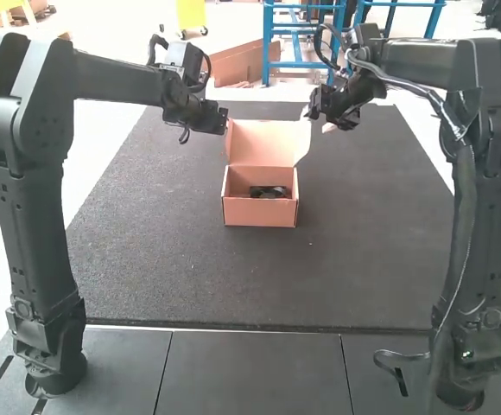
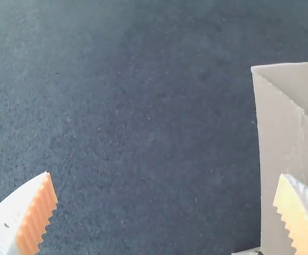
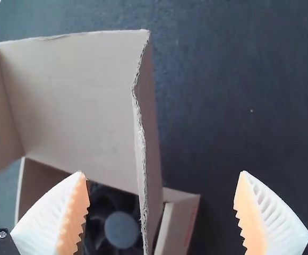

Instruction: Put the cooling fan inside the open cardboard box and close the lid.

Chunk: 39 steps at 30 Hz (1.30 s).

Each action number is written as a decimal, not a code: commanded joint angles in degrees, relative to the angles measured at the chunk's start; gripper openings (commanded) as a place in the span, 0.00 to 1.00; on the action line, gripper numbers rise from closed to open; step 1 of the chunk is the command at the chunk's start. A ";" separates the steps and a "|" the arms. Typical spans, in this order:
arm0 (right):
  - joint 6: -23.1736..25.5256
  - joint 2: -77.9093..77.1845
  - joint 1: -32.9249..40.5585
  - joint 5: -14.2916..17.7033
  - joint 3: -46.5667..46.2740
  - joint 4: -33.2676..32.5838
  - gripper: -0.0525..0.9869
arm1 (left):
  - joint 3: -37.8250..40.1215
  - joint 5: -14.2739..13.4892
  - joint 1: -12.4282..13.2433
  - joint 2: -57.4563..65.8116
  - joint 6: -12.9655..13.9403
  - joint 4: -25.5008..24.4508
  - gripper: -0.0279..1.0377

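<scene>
Now the cooling fan (image 1: 263, 191) is boxed, so our wide-open left gripper (image 2: 164, 178) and right gripper (image 3: 162, 175) must fold the lid (image 1: 266, 143) down.

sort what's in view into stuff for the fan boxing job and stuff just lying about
For the job: cardboard box, cooling fan already inside it, lid standing upright, left gripper and right gripper, both open by the lid.

Lying about: black mat, table under it.
</scene>
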 commanded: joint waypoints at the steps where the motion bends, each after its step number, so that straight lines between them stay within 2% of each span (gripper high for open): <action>1: 0.69 0.99 -0.17 -0.92 2.66 0.10 0.59 | 2.04 -0.24 -0.21 -0.13 -0.60 0.28 0.94; 5: 0.69 2.31 -0.17 -0.92 4.33 0.10 0.56 | 1.95 -0.24 -0.30 -0.04 -0.51 0.28 0.94; 7: 0.78 3.01 -0.17 -0.92 5.30 0.10 0.49 | 1.95 -0.24 -0.21 0.05 -0.51 0.37 0.94; 18: 1.04 6.27 0.89 -0.92 9.87 -1.40 0.29 | 1.95 -0.24 -0.30 0.14 -0.34 0.72 0.94; 28: 0.96 6.62 1.94 -1.53 10.13 -3.59 0.05 | 2.04 -0.24 -0.30 0.31 -0.16 1.16 0.94; 39: -0.63 6.53 2.20 -1.53 12.33 -11.68 0.03 | 2.83 -0.24 -0.30 0.31 -0.07 0.81 0.94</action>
